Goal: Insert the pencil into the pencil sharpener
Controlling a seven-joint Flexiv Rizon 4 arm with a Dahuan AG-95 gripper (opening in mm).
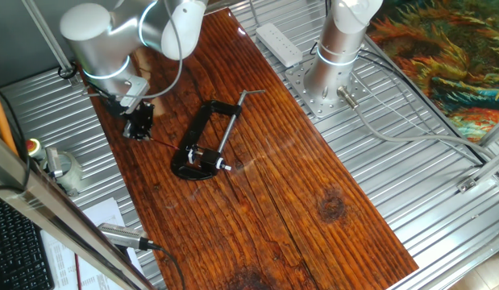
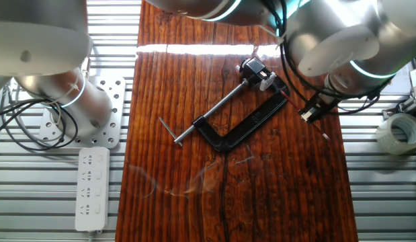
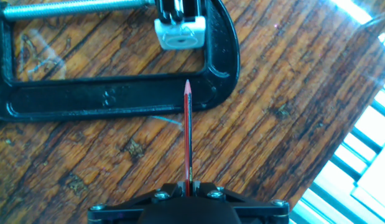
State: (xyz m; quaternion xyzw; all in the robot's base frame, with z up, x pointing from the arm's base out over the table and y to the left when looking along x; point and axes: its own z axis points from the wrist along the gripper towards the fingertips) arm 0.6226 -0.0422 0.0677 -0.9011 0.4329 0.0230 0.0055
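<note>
Gripper: gripper (image 3: 187, 194) is closed on the middle of the pencil, at 6 o'clock in the hand view; in one fixed view it (image 1: 139, 122) hangs over the board's 10 o'clock edge.
Board: brown wooden board (image 1: 297, 209) lies on the ribbed metal table (image 1: 442, 209), running from 12 o'clock down to 5 o'clock in one fixed view.
Arm base: silver column (image 1: 334, 48) stands on a bolted plate just off the board's 1 o'clock side.
Power strip: white strip (image 2: 91, 188) lies on the table at 8 o'clock in the other fixed view, off the board.
Clamp: black C-clamp (image 1: 202, 137) lies flat near the board's middle, its silver screw rod (image 2: 211, 114) crossing the opening.
Pencil: dark-red pencil (image 3: 188, 134) sticks out of the gripper, pointing to 12 o'clock, its pale tip over the clamp's long black bar.
Sharpener: small dark block (image 2: 253, 68) with a white part, held in the clamp's mouth, beyond the pencil tip and apart from it.
</note>
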